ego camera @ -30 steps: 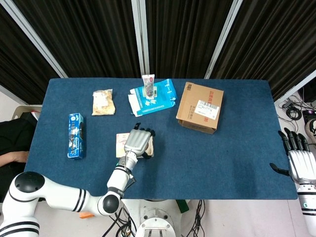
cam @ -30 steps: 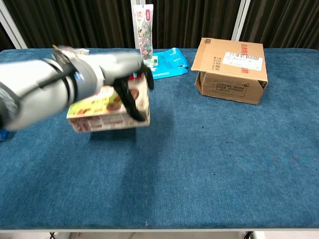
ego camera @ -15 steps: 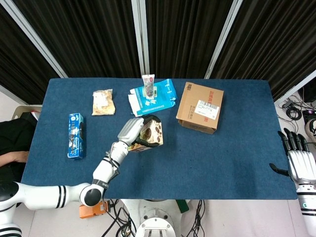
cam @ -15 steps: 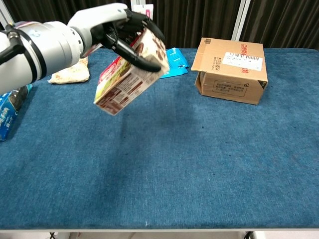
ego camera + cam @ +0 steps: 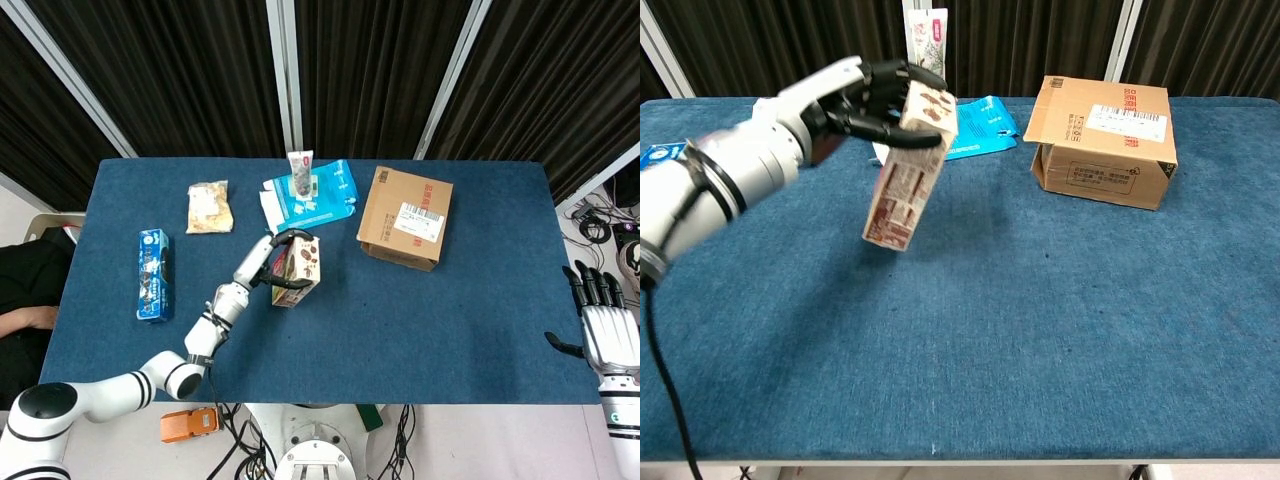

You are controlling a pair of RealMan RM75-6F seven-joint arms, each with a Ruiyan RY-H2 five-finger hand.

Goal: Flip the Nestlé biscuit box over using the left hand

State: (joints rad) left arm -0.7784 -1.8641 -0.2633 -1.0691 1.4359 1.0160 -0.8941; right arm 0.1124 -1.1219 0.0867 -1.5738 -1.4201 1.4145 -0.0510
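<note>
The Nestlé biscuit box (image 5: pixel 908 168) hangs in the air above the blue table (image 5: pixel 1060 330), tilted steeply with one end pointing down. In the head view the box (image 5: pixel 300 269) shows near the table's middle. My left hand (image 5: pixel 872 100) grips the box's upper end, fingers wrapped over the top edge; the same hand (image 5: pixel 268 262) appears left of the box in the head view. My right hand (image 5: pixel 606 330) hangs off the table's right edge, fingers apart, holding nothing.
A cardboard carton (image 5: pixel 1103 140) stands at the back right. A light blue pouch (image 5: pixel 312 196) and an upright sachet (image 5: pixel 928 36) sit at the back centre. A snack bag (image 5: pixel 208 207) and a blue biscuit pack (image 5: pixel 153 274) lie on the left.
My left hand has lifted the box off the table and turned it, from lying flat to hanging nearly on end, while shifting it toward the table's middle. The right hand stayed still.
</note>
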